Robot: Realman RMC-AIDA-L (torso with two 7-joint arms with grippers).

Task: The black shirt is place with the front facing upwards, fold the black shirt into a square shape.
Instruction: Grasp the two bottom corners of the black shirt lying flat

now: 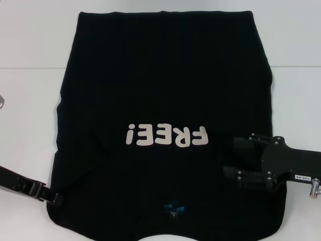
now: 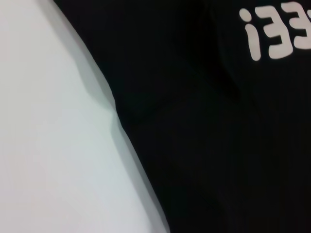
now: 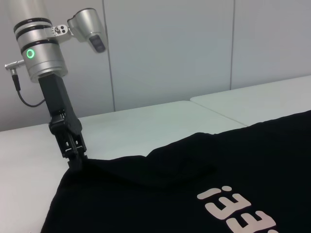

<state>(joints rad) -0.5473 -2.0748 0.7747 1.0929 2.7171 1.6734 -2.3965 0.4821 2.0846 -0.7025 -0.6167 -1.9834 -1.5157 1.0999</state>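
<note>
White desk [image 1: 30,125] carries black shirt [image 1: 165,90], print up, sleeves apparently tucked in, body unfolded. Head view: left gripper [image 1: 54,198] at near-left corner; right gripper [image 1: 235,160] over near-right side, jaws parted, holding nothing. Left wrist view: shirt edge, desk, part of print. Right wrist view: left gripper's jaws opening at shirt corner. Main folds remain.

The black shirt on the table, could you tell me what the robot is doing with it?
The black shirt lies flat on the white table, lettering up, sleeves apparently already tucked in. The left gripper is opening at the shirt's near left corner, letting it go. The right gripper hovers open above the near right side, not holding anything. The folding looks only partly done.
</note>
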